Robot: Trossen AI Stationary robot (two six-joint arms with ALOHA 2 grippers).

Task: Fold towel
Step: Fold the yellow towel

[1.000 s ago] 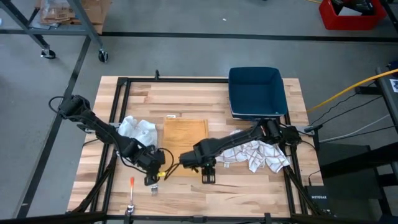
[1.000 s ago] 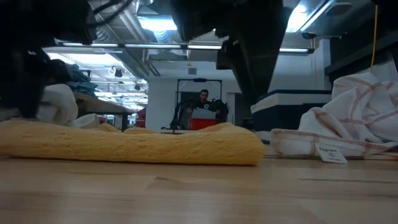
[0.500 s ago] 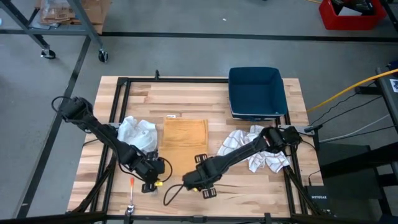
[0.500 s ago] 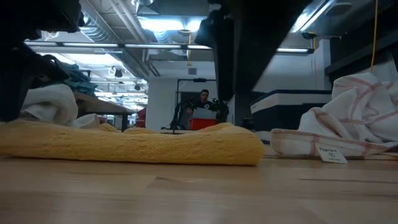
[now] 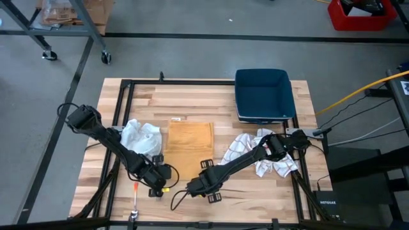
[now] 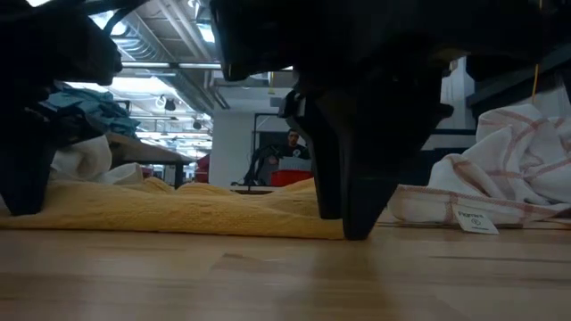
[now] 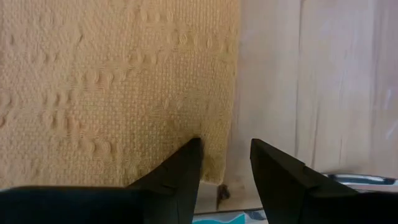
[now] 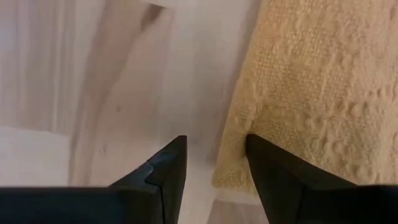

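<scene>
A folded yellow towel [image 5: 190, 144] lies flat in the middle of the table. My left gripper [image 5: 156, 180] [image 7: 225, 162] stands at its near left corner. My right gripper [image 5: 208, 186] [image 8: 214, 155] stands at its near right corner. Both are open and point down, and each straddles the towel's side edge. In the low view the right gripper's fingers reach the tabletop and stand in front of the towel [image 6: 178, 209]. My left gripper comes from above. One fingertip [image 7: 191, 149] sits on the towel's near left corner [image 7: 214, 171], the other on bare wood beside it; the towel lies flat. My right gripper comes from above. One fingertip [image 8: 255, 149] is on the near right corner [image 8: 233, 174], the other on the wood.
A white cloth [image 5: 140, 134] is bunched left of the towel, and a white towel with red stripes [image 5: 265, 156] is heaped to its right. A blue bin [image 5: 264, 94] stands at the far right. An orange-handled tool [image 5: 135, 188] lies near the near edge.
Both grippers have moved toward the table's near edge and come down onto the tabletop at the yellow towel's near corners. The towel has stayed where it was.
</scene>
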